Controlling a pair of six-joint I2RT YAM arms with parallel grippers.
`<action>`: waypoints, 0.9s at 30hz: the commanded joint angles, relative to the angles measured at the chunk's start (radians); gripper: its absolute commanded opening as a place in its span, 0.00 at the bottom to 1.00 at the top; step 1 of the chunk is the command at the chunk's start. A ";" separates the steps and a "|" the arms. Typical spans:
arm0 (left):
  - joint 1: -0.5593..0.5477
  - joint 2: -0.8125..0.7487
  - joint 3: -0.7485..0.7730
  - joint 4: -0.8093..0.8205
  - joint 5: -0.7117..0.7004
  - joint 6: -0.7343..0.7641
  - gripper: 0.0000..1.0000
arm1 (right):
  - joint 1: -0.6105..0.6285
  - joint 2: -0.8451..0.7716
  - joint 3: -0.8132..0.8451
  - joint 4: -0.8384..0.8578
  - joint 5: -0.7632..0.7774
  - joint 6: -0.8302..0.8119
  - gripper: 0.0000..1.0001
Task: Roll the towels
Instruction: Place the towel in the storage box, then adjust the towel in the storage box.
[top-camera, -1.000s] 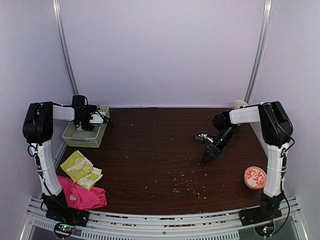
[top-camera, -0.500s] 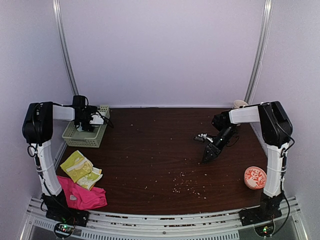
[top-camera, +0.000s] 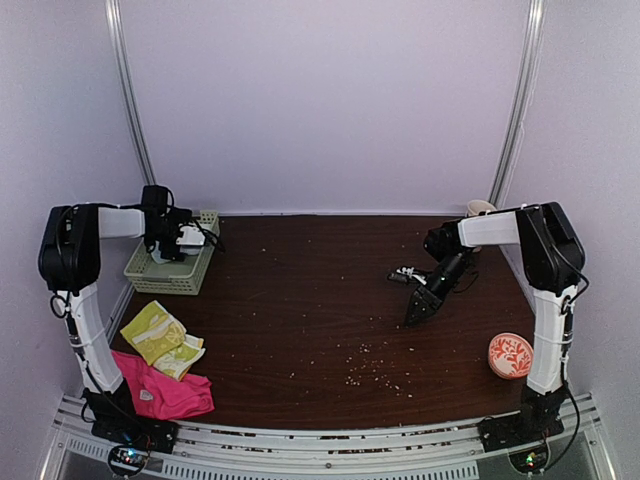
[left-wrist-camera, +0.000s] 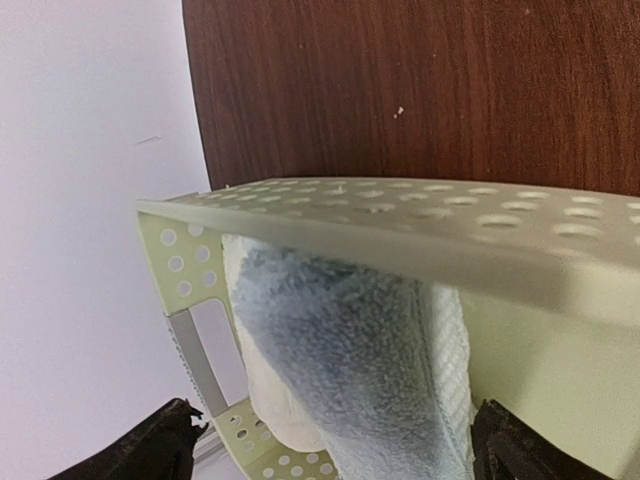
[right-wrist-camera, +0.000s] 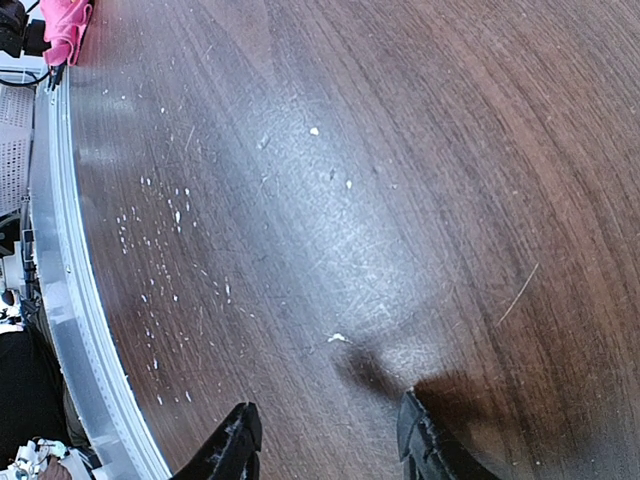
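Left hand (top-camera: 165, 248), spread wide and empty, hangs over the basket (top-camera: 186, 277) at upper left, apparently having stowed the pale blue towel (left-wrist-camera: 350, 370) rolled inside; yellow-green towel (top-camera: 153, 331) and pink towel (top-camera: 166, 394) lie loose at lower left; right hand (top-camera: 419, 311), half-open, holds nothing.

Pale blue towel (left-wrist-camera: 350, 370): terry pile, rolled into a thick cylinder, lying crosswise inside the pale green perforated basket (left-wrist-camera: 400, 215). Cream-white towel (left-wrist-camera: 262, 400): also in the basket, showing on both sides of the blue roll and pressed against it; whether it is fully rolled cannot be told. Yellow-green patterned towel (top-camera: 152, 330): folded flat on the dark surface (top-camera: 320, 300) at the near left, a smaller patterned fold against its near-right edge; one cloth or two is unclear. Hot-pink towel (top-camera: 165, 393): unrolled, loosely crumpled at the near-left corner of the surface, just beside the yellow-green one.
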 joint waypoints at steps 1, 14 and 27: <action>-0.003 -0.043 -0.001 -0.004 -0.025 -0.018 0.98 | 0.002 0.029 0.021 -0.023 0.020 -0.018 0.48; -0.018 -0.264 -0.015 -0.124 -0.023 -0.210 0.98 | 0.003 0.041 0.037 -0.069 0.005 -0.047 0.50; -0.005 -0.462 -0.085 0.418 0.031 -1.770 0.98 | 0.002 -0.007 0.056 -0.074 0.041 -0.049 0.53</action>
